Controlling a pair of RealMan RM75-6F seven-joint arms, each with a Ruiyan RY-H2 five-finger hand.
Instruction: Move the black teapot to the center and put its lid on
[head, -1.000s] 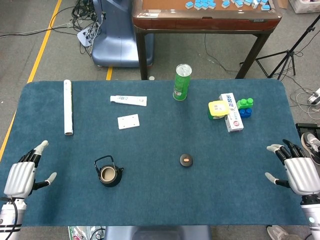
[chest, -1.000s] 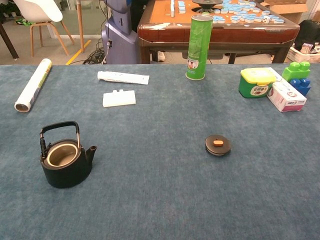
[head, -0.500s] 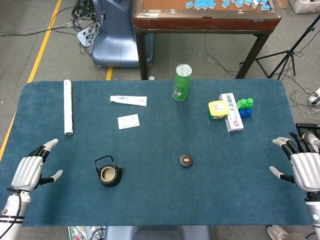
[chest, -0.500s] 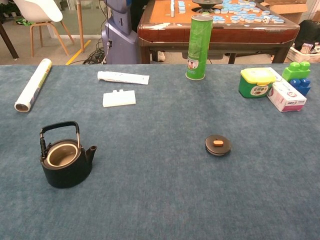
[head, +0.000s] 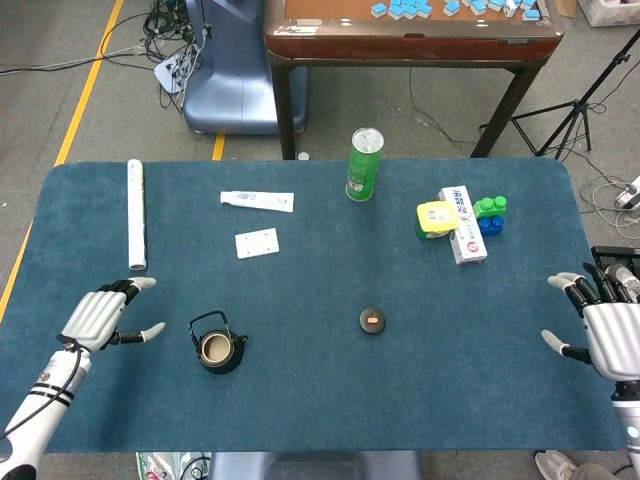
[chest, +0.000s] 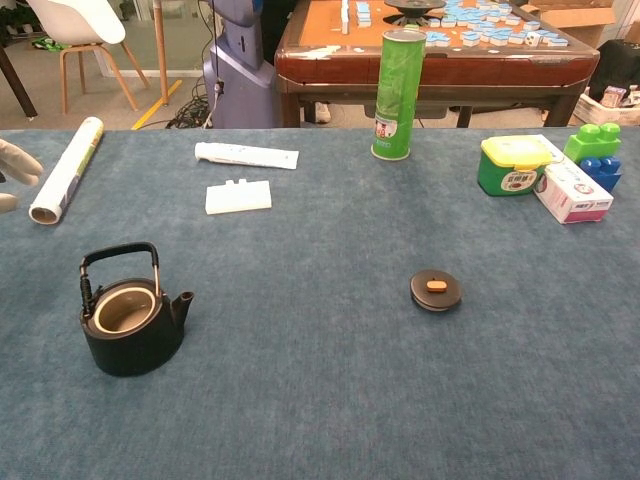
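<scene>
From the head view, the black teapot (head: 217, 346) sits lidless at about 8 o'clock on the blue table (head: 300, 400), its lid (head: 373, 321) well apart toward 4 o'clock. The left hand (head: 102, 314) hovers just beside the pot at its 9 o'clock, fingers spread, holding nothing. The right hand (head: 605, 325) waits at the table's 3 o'clock edge, fingers apart and empty.

From the chest view, the teapot (chest: 131, 322) stands upright at lower left, handle raised; the lid (chest: 436, 290) lies flat at its 3 o'clock. Only pale fingertips (chest: 18, 160) of the left hand show at the frame's 9 o'clock edge.

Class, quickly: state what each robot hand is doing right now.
Left hand: open, holding nothing, beside the black teapot.
Right hand: open, holding nothing, at the table's edge.
</scene>
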